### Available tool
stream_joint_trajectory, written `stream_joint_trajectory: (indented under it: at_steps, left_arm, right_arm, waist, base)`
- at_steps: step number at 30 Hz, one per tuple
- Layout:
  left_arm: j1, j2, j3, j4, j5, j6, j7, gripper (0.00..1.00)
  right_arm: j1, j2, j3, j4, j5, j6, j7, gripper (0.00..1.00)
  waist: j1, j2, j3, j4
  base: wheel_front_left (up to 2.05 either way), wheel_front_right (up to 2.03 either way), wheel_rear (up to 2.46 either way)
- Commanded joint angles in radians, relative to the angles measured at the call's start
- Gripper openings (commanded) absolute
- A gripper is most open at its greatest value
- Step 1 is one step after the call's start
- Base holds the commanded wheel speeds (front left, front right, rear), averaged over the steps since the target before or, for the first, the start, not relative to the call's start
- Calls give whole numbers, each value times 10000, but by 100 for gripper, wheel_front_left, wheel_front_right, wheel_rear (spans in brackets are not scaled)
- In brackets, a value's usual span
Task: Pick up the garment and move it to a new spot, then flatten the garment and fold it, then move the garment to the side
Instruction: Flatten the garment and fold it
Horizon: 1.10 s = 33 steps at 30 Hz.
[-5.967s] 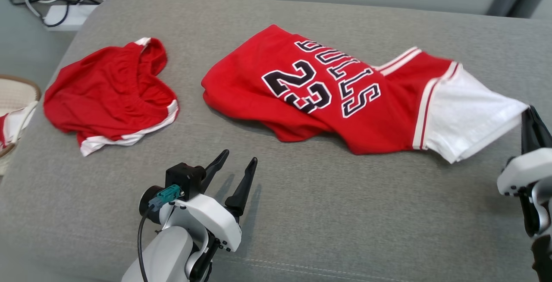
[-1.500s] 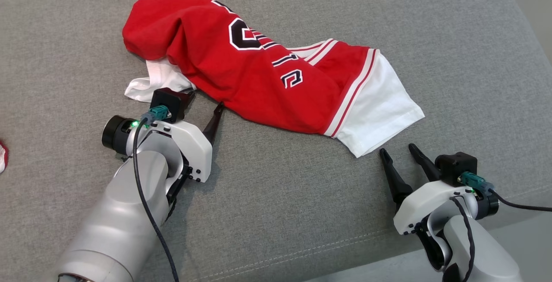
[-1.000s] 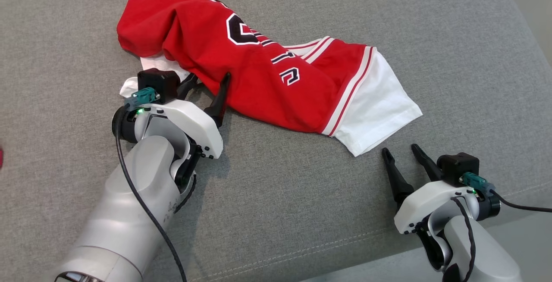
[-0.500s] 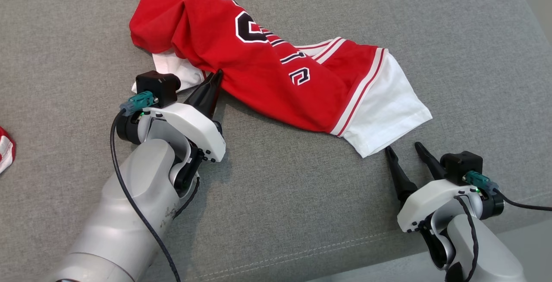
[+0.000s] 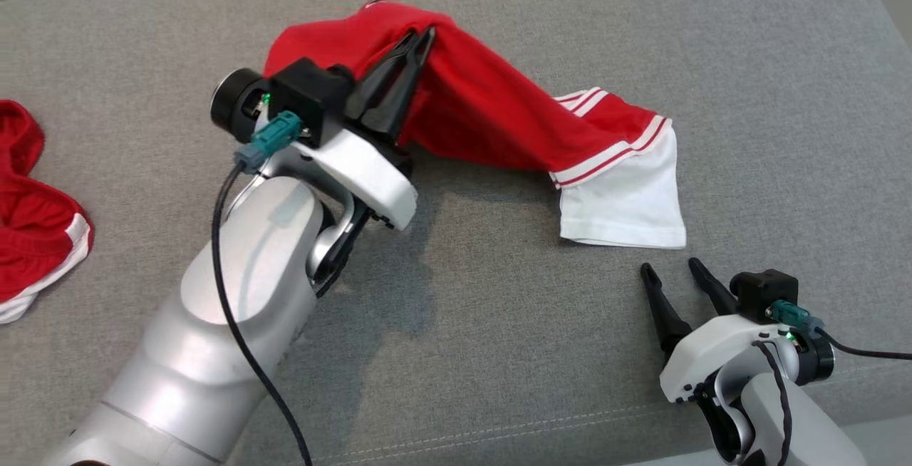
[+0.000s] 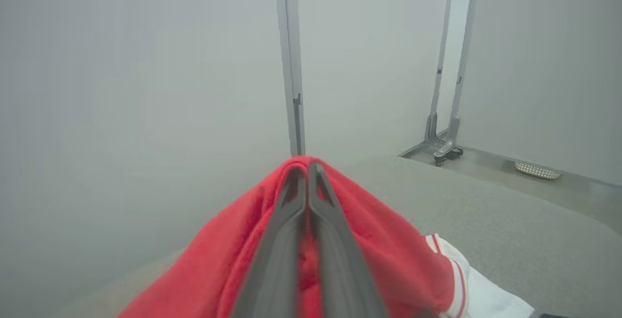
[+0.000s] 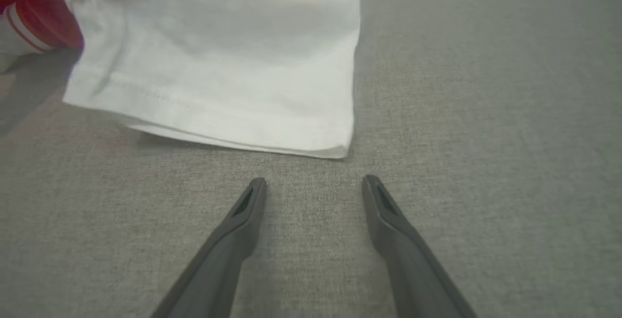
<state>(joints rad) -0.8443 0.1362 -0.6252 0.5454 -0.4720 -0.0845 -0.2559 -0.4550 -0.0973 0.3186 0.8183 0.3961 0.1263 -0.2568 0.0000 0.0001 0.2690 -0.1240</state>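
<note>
The left gripper (image 5: pixel 420 37) stands raised above the grey upholstered cushion (image 5: pixel 499 323), its two dark fingers pressed together on a fold of the red garment (image 5: pixel 484 106). The cloth peaks at the fingertips and drapes down on both sides of them like a small tent. Looking along that gripper (image 6: pixel 305 166) in the left wrist view, the fingers lie tight against each other, with red garment (image 6: pixel 384 245) fabric bunched around them.

From the peak the garment slopes down toward the robot's right. There its red-and-white striped trim and white sleeve (image 5: pixel 620 202) lie on the cushion. The garment is held up at the pinched end and rests at the sleeve end, roughly in the middle of the cushion.

The right gripper (image 5: pixel 671 268) sits low near the cushion's front edge, its fingers spread apart with nothing between them. Its tips point toward the hem of the white sleeve and stop just short of it. In the right wrist view a strip of bare grey cloth separates the right gripper (image 7: pixel 315 181) from the white sleeve (image 7: pixel 218 65).

A second red garment (image 5: pixel 28 224) with white trim lies crumpled at the far left edge, well apart from the first. A black cable (image 5: pixel 235 323) runs along the pale left forearm up to a teal plug (image 5: pixel 269 140) beside the wrist.
</note>
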Motion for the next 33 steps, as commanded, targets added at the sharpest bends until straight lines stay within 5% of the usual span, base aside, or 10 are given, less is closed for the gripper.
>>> stream_joint_trajectory:
  at_steps: [1, 7, 14, 15, 16, 24, 33]
  left_arm:
    - [-200, 140, 228, -598, 316, 161, -59, 0]
    - [50, 91, -291, -1664, 1029, 654, 406, 0]
    - [924, 560, -582, -428, 661, 614, 2042, 0]
    - [1055, 623, -579, -134, 546, 558, 2210, 38]
    - [1143, 698, -553, 128, 504, 565, 2211, 98]
    - [1434, 930, -374, 1628, 460, 931, 1606, 100]
    - [2156, 313, -426, 1947, -22, 634, 803, 100]
  right_arm:
    - [254, 46, 151, -65, 44, 44, -49, 100]
    - [423, 64, 148, 113, 72, 44, -49, 100]
    - [400, 52, 198, 60, 95, 44, -49, 100]
    - [375, 43, 203, 34, 99, 44, -49, 100]
    - [343, 25, 212, 4, 98, 44, -49, 100]
    - [328, -77, 213, -11, 112, 44, -49, 100]
    - [377, -83, 313, 89, 141, 44, -49, 100]
  waist:
    - [0, -1, -238, 186]
    - [0, -1, -633, 369]
    - [0, -1, -633, 433]
    - [0, -1, -617, 449]
    - [0, -1, -601, 477]
    - [0, -1, -679, 917]
    - [0, -1, -817, 1319]
  base:
    - [0, 0, 0]
    - [0, 0, 0]
    - [0, 0, 0]
    - [0, 0, 0]
    - [0, 0, 0]
    - [0, 0, 0]
    - [0, 0, 0]
